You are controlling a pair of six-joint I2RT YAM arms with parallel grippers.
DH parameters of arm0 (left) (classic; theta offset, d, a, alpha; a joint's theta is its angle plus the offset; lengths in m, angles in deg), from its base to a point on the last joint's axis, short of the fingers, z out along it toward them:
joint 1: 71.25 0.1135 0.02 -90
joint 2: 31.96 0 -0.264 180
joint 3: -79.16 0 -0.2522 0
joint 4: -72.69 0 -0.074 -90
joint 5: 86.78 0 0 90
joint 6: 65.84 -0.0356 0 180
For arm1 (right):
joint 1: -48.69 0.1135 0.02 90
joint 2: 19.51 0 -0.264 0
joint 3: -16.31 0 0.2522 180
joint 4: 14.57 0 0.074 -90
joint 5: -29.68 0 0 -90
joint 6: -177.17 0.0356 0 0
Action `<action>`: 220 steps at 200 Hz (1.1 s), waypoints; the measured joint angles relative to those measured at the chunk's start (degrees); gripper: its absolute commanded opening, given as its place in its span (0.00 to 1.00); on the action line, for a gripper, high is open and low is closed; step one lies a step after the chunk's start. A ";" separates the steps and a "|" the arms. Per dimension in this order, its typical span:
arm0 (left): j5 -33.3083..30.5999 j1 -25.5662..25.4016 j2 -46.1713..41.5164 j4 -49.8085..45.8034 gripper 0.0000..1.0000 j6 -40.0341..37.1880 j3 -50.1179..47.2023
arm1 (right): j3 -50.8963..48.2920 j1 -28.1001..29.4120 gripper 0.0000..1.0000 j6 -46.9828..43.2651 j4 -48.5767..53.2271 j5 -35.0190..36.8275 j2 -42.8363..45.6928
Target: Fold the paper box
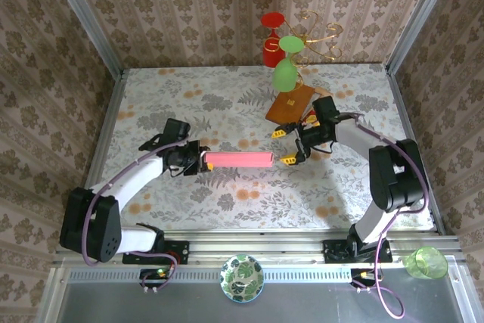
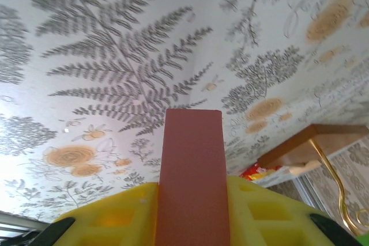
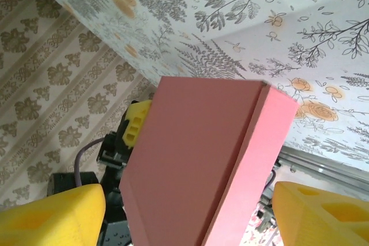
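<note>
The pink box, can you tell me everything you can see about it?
The paper box is pink, thin card, folded into a flat, closed slab with sharp edges. It stretches left to right, narrow edge facing up. The left gripper pinches its left end between both fingers; the right gripper has its fingers open just short of the other end, not touching.

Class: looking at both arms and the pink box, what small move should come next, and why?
Probably bring the right tool to the paper box and close it: it stands open just short of the box's free end, while the left tool clamps the other end alone.
</note>
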 measured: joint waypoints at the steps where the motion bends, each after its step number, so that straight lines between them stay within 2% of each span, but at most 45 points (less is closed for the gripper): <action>1: 0.00 0.04 0.00 -0.20 0.03 -0.02 0.04 | 0.07 0.00 0.75 -0.17 0.11 0.04 0.07; 22: -0.85 0.98 -0.11 -5.38 0.02 -0.90 1.44 | 2.34 0.00 0.68 -5.64 4.63 2.56 1.51; 41: -2.10 1.70 -0.35 -8.87 0.02 -1.16 2.12 | 3.74 0.02 0.57 -11.74 7.43 6.64 3.96; 80: -4.59 3.56 0.87 -13.66 0.01 -1.07 3.04 | 3.50 2.27 0.37 -21.68 7.41 16.37 13.09; 117: -4.39 5.79 6.73 -15.28 0.00 -1.73 6.49 | 1.14 12.87 0.34 -34.53 3.50 26.69 21.29; 143: -4.07 6.80 9.03 -16.31 0.00 -2.80 8.70 | 0.74 19.45 0.34 -42.45 2.40 31.93 21.99; 185: -3.56 7.54 10.58 -17.42 0.00 -3.61 9.33 | 5.14 24.28 0.33 -51.36 6.14 39.63 15.63; 220: -3.19 7.98 11.34 -17.59 0.00 -3.87 9.38 | 9.03 25.81 0.31 -55.60 8.48 43.41 10.91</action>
